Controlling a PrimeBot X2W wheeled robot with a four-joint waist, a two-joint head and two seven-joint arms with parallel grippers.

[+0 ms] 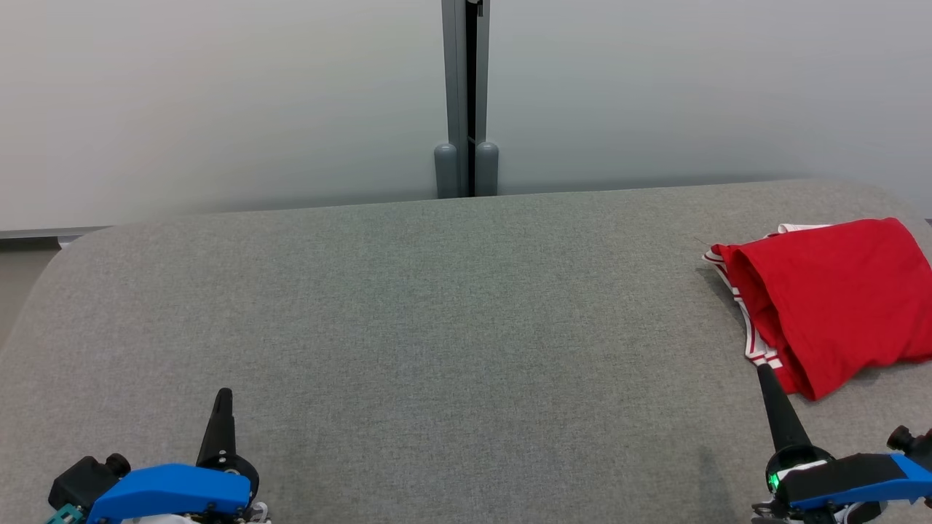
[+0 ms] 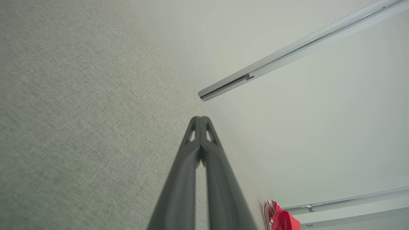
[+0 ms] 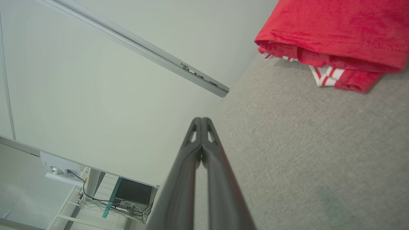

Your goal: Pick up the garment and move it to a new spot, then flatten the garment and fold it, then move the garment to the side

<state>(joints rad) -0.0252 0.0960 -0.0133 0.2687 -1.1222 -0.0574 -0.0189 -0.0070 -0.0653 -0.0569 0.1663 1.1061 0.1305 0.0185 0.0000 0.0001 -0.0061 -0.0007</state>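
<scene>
The garment (image 1: 837, 298) is red with red-and-white striped trim, and it lies folded at the far right of the grey fabric surface (image 1: 437, 313). It also shows in the right wrist view as the garment (image 3: 335, 32) at the top right, and in the left wrist view as the garment (image 2: 281, 218) at the bottom. My right gripper (image 1: 764, 370) is shut and empty, its tip just in front of the garment's near edge. My left gripper (image 1: 223, 393) sits at the lower left, shut and empty, far from the garment. The shut fingertips (image 2: 200, 118) and fingertips (image 3: 201, 119) meet in both wrist views.
A pale wall with a grey vertical post (image 1: 466, 94) stands behind the surface. The surface's rounded left edge (image 1: 44, 269) drops off. In the right wrist view a desk with cables (image 3: 127, 198) stands beyond the wall panel.
</scene>
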